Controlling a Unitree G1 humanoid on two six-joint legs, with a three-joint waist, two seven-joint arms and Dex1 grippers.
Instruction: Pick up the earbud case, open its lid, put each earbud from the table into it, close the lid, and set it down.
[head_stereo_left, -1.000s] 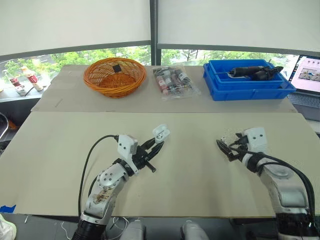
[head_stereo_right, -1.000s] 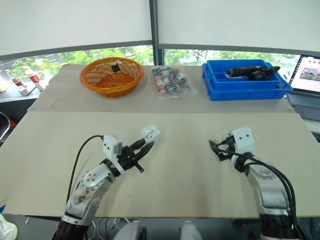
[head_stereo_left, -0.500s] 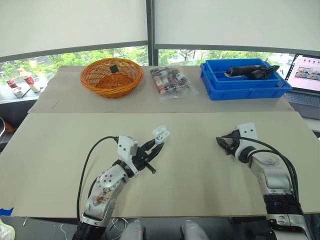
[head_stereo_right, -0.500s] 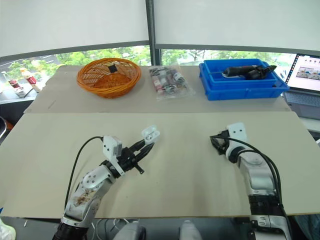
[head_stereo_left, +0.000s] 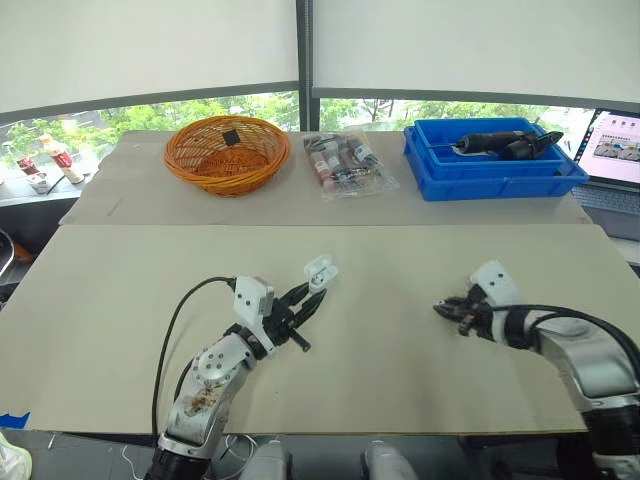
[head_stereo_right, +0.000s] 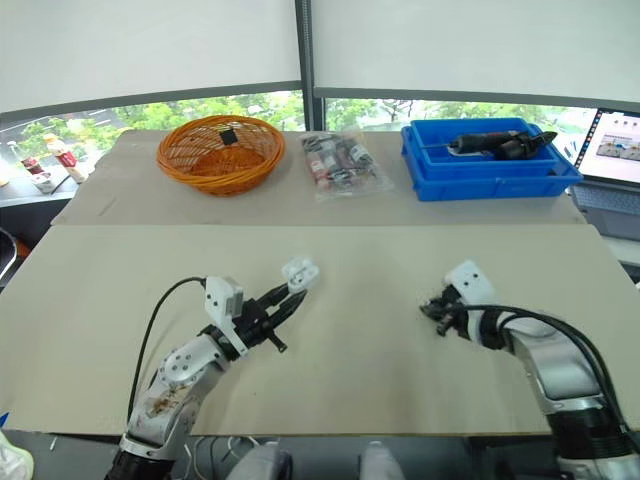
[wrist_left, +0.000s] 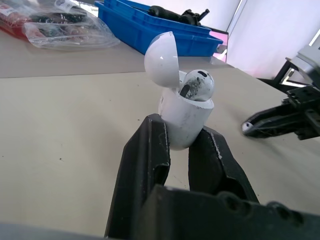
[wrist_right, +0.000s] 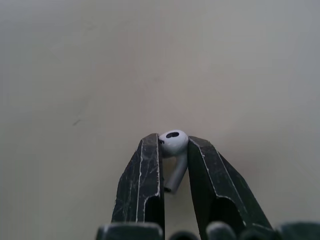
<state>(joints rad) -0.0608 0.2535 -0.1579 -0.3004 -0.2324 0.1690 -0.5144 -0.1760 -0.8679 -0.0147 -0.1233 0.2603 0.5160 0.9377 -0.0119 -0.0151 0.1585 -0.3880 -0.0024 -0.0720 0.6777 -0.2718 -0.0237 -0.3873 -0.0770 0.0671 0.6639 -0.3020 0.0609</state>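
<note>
My left gripper is shut on the white earbud case, held above the beige table left of centre. The case's lid stands open, and one earbud sits in it. The case also shows in the head view. To the right, my right gripper hangs just over the table. Its two black fingers pinch a second white earbud, its stem pointing down between them.
At the back of the table stand an orange wicker basket, a clear bag of small items and a blue bin holding a dark tool. A laptop sits at the far right.
My right gripper has closed on the second earbud and moved a little lower and nearer. The left gripper with the open case has kept its place.
</note>
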